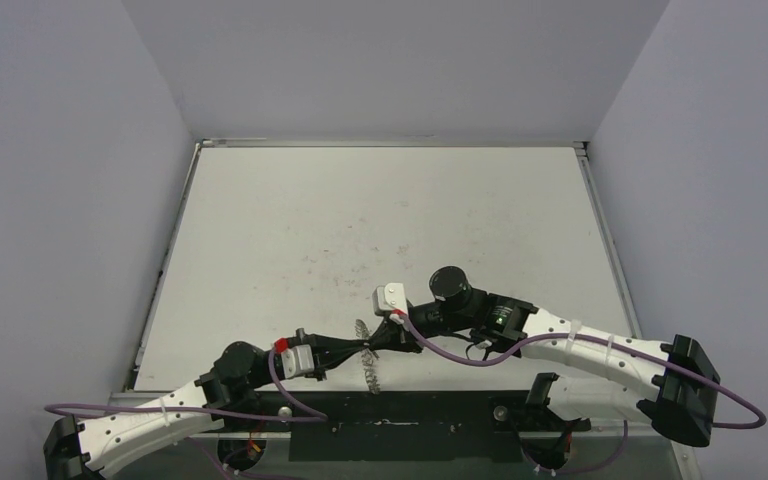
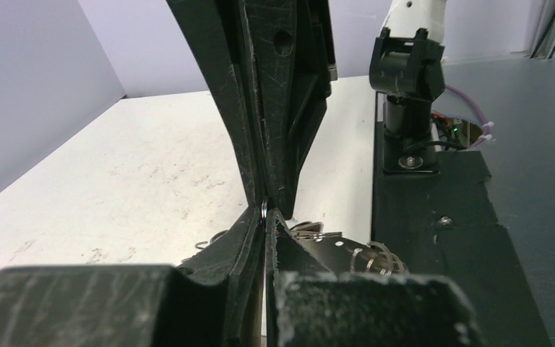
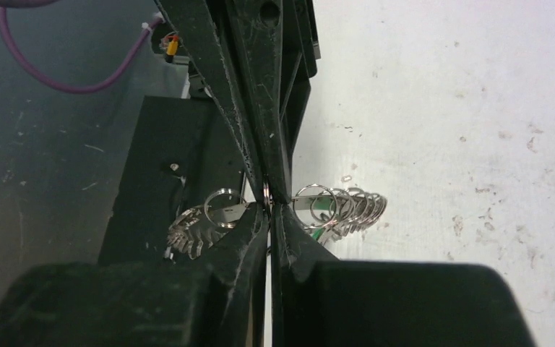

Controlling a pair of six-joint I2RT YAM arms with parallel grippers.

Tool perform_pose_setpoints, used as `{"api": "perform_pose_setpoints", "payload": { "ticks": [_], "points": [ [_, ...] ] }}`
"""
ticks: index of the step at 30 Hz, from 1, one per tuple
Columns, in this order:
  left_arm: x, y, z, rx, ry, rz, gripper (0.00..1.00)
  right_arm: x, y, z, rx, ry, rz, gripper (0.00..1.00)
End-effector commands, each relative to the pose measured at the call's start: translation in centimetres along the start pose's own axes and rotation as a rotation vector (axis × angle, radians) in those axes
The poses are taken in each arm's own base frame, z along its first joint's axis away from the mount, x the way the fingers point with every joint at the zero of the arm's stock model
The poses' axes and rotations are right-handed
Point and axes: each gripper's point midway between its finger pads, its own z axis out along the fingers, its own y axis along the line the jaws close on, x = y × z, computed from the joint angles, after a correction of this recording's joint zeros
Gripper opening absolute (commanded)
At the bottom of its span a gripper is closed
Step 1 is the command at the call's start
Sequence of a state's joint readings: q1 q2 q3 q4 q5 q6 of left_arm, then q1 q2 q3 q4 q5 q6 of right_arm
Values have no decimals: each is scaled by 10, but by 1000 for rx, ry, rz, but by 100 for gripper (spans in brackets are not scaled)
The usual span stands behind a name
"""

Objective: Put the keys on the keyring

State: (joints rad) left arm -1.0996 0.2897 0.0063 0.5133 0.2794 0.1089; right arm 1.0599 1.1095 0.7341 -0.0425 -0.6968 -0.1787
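Two robot arms are meeting nose to nose near the front edge of the white table (image 1: 360, 220), both gripping the keyring (image 1: 370, 368), which is held between them close to the black mounting plate (image 3: 152, 181). Whether its lower rim is resting on the surface is impossible to tell from here. The left gripper (image 2: 265, 217) is pressing its fingers together on the ring's thin wire. The right gripper (image 3: 267, 206), coming in from the opposite side, is pinching the same short stretch of wire, so the two sets of fingertips are almost touching. The small wire loops (image 3: 224, 204) are fanning out on either side of the pinch, and the keys cannot be picked out with any certainty among that tangle. The arms appear to be steadying the ring so that a spot on it can be opened or presented for threading, and the job looks far from finished. Doing this step well probably means one gripper doing the anchoring while the other does the working, with any pull running straight along the wire rather than twisting it. With two grips so close together, a small sideways drift by either arm could bend the ring or snap it out of both grips. Before either side lets go, the other should be holding firmly enough that the loaded ring is not swinging or dropping onto the plate.
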Motion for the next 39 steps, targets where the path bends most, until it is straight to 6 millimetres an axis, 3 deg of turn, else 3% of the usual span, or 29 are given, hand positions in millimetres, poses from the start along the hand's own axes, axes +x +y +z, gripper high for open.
{"api": "perform_pose_setpoints", "payload": {
  "ticks": [1, 5, 8, 10, 16, 24, 33, 39],
  "points": [
    [-19, -3, 1, 15, -85, 17, 0, -20, -7, 1, 20, -63, -62, 0],
    [-19, -3, 1, 15, -88, 19, 0, -17, -10, -3, 44, -51, -62, 3],
    [-19, -3, 1, 16, -86, 18, 0, -16, -11, -5, 63, -50, -64, 33],
    [-18, -3, 1, 17, -84, 18, 0, -16, -12, -5, 69, -62, -66, 37],
    [-18, -4, 1, 20, -82, 17, 0, -19, -9, 2, 33, -85, -48, 30],
    [-17, -4, 1, 19, -77, 16, 0, -22, -8, 4, 20, -95, -44, 0],
    [-11, -2, -1, 9, -54, 22, 0, -12, -8, -7, 43, -15, -46, 0],
    [-14, 2, 0, -4, -28, 36, 11, -4, -10, -11, 57, 55, -28, 0]
  ]
}}
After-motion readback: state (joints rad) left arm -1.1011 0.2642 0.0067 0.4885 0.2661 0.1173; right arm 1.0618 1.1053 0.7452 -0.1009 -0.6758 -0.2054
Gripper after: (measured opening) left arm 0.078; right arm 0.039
